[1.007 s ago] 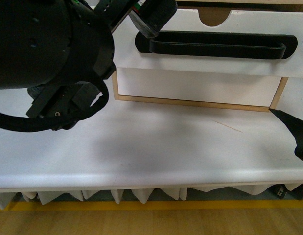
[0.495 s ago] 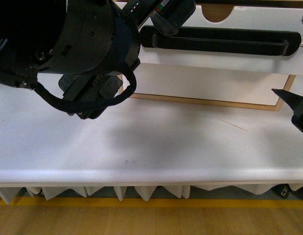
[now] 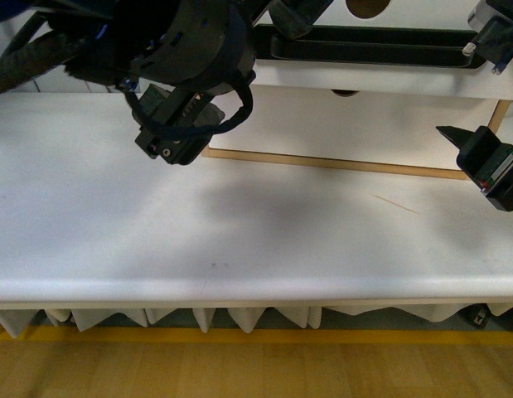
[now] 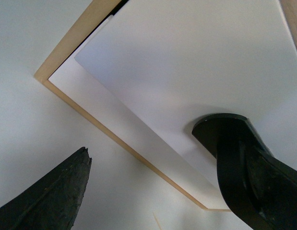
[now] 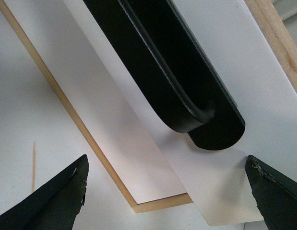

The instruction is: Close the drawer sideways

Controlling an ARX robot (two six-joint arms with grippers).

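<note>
The drawer (image 3: 380, 79) has a white front with a long black bar handle (image 3: 364, 48) and stands out in front of the cabinet, at the top of the front view. My left gripper (image 3: 293, 15) is open at the handle's left end. In the left wrist view both fingers show, the right one against the handle's black end (image 4: 234, 158). My right gripper (image 3: 459, 83) is open around the drawer's right end. The right wrist view shows the handle's end (image 5: 196, 120) and the drawer's corner (image 5: 220, 191) between its fingers (image 5: 57, 201).
The plain white drawer front (image 3: 347, 124) sits below, inside a light wooden frame (image 3: 322, 162). The white table (image 3: 239, 240) runs from the cabinet to the front edge. My bulky left arm (image 3: 190, 75) with its cable hangs over the table's back left.
Both arms have risen and moved in toward the drawer. The left arm has swung up and to the right, and the right gripper has risen to the drawer's right end.
</note>
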